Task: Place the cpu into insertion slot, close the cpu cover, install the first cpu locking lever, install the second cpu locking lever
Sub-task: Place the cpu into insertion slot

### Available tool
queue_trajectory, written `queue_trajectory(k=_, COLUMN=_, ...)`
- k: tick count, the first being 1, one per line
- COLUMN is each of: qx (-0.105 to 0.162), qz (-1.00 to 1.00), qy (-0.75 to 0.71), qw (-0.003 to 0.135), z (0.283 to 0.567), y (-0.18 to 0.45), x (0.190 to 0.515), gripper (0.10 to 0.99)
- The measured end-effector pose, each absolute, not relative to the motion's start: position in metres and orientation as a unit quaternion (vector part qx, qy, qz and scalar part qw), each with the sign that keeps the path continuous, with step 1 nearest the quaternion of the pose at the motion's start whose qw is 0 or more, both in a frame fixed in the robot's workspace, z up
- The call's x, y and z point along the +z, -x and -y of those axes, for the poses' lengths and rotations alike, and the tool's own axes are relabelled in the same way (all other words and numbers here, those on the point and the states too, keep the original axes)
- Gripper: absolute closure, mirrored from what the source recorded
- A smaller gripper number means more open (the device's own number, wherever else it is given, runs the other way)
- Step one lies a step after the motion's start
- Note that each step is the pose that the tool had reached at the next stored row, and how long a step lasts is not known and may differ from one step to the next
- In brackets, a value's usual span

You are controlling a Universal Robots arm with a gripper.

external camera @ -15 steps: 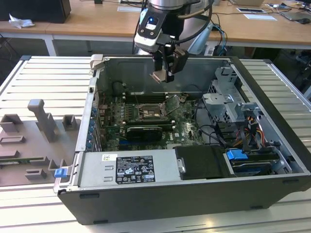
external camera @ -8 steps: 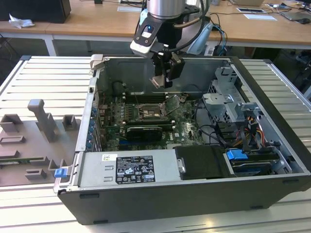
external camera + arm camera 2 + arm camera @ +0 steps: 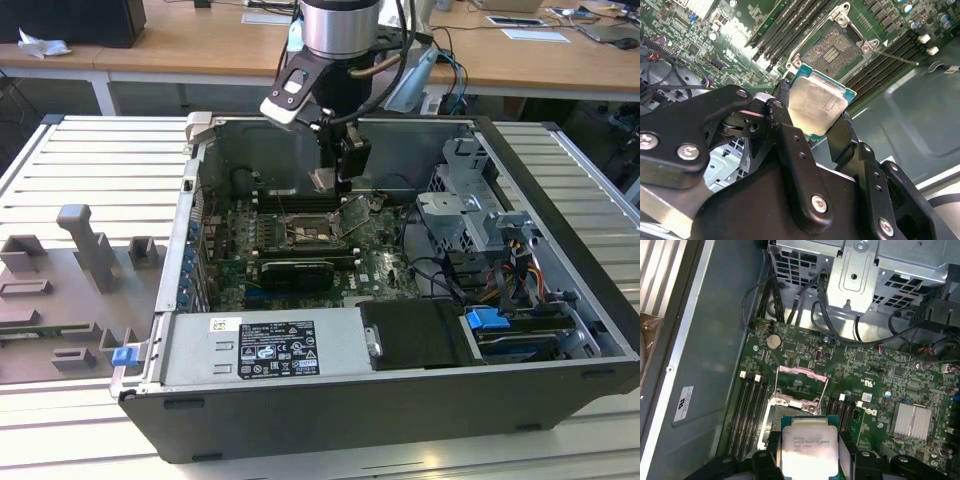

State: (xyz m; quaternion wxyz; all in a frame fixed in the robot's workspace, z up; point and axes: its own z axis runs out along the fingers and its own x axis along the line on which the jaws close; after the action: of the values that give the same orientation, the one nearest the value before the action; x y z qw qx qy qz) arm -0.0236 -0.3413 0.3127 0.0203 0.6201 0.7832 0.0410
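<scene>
None of the four steps is finished. The hand is clamped on the cpu, holding it in the air near the slot, mid-frame in the exterior view. The cover stands open; seating, closing and locking remain.

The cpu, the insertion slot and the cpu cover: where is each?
cpu (image 3: 817,107): second wrist view, middle of its silvery top.
insertion slot (image 3: 832,47): second wrist view, its dark centre.
cpu cover (image 3: 802,371): first wrist view, its pale edge bar.
</scene>
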Motion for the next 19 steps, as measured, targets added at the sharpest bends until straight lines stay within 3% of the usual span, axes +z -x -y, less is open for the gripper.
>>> queue_trajectory(k=19, qx=0.039, qz=-0.703, qy=-0.71, qw=0.024, z=0.341, y=0.023, x=0.298, gripper=0.545)
